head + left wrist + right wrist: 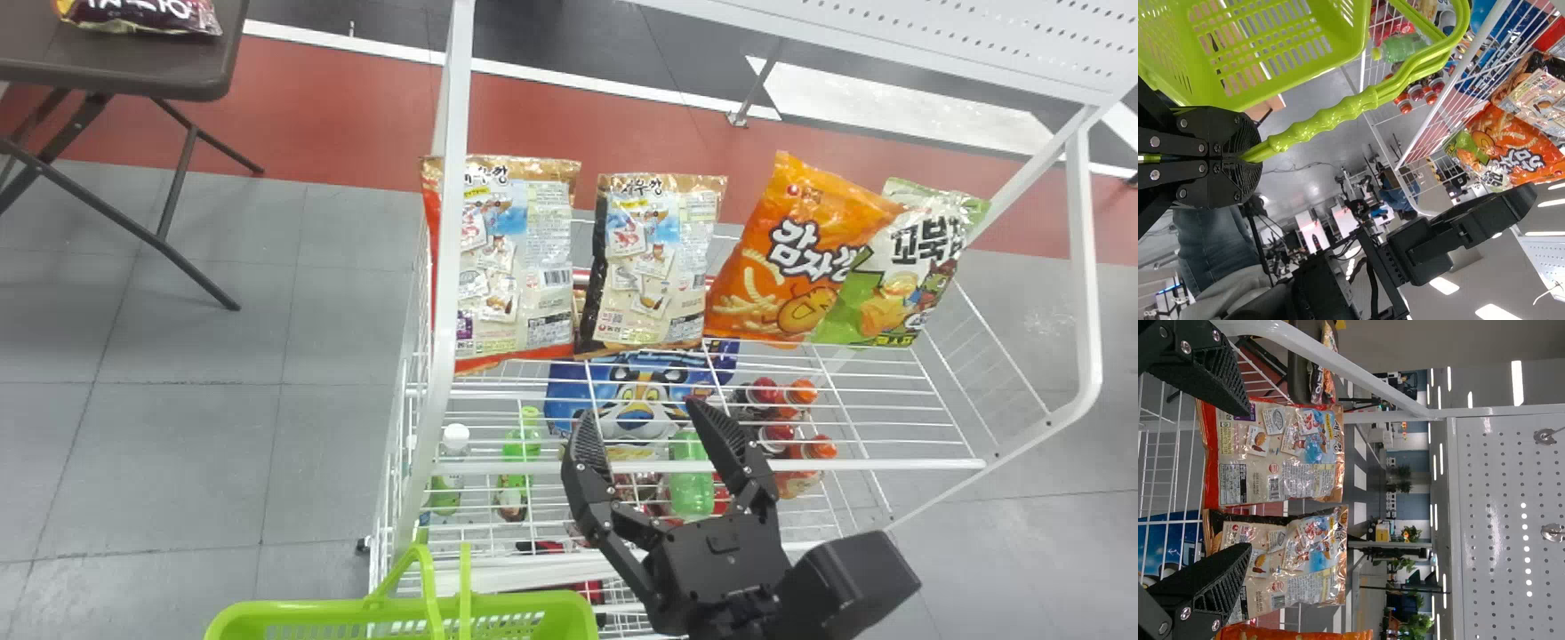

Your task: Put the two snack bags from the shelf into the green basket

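Note:
In the head view my right gripper stands open in front of the rack, its fingers spread below the snack bags. On the top shelf stand a red-edged bag, a black-edged bag, an orange bag and a green-white bag. The right wrist view has my right gripper facing the red-edged bag and black-edged bag, with nothing between its fingers. The green basket is at the bottom left; in the left wrist view my left gripper is shut on the basket's handle.
The white wire rack has a front rail and a left post. Its lower level holds a blue bag and bottles. A brown table with another bag stands at the far left.

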Controlling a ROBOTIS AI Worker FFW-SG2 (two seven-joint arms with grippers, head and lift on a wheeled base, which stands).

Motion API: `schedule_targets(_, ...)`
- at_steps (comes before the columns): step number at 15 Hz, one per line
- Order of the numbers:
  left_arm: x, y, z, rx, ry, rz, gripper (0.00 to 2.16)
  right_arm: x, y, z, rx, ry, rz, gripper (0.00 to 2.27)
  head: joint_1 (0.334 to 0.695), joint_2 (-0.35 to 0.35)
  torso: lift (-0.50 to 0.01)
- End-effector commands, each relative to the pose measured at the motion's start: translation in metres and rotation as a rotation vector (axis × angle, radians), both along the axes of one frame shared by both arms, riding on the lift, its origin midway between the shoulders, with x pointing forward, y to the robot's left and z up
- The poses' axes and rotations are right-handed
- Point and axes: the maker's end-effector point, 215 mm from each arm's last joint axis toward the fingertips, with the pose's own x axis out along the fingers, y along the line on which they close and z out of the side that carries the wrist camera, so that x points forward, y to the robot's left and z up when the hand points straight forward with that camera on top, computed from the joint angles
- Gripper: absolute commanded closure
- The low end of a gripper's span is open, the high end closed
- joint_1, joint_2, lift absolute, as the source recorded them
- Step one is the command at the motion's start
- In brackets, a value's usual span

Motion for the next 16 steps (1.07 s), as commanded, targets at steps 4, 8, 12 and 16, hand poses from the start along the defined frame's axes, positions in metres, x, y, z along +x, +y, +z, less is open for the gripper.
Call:
schedule_targets(4,0.0,0.0,0.0,0.001,-0.001,0.0,1.97,0.0,0.0,-0.001,-0.001,0.0,0.001,0.15,0.695,-0.35,-0.011)
schedule_targets(8,0.001,0.0,0.0,0.003,-0.003,0.0,1.97,0.002,0.0,0.0,-0.001,-0.008,0.0,0.15,0.695,-0.35,-0.011)
schedule_targets(12,-0.002,-0.001,-0.005,0.023,-0.003,-0.008,1.97,0.038,0.004,-0.012,0.0,-0.021,0.0,0.15,0.695,-0.35,-0.011)
schedule_targets(16,-0.003,0.0,-0.007,0.032,0.002,-0.012,1.97,0.098,0.021,-0.034,-0.012,0.036,0.009,0.15,0.695,-0.35,-0.011)
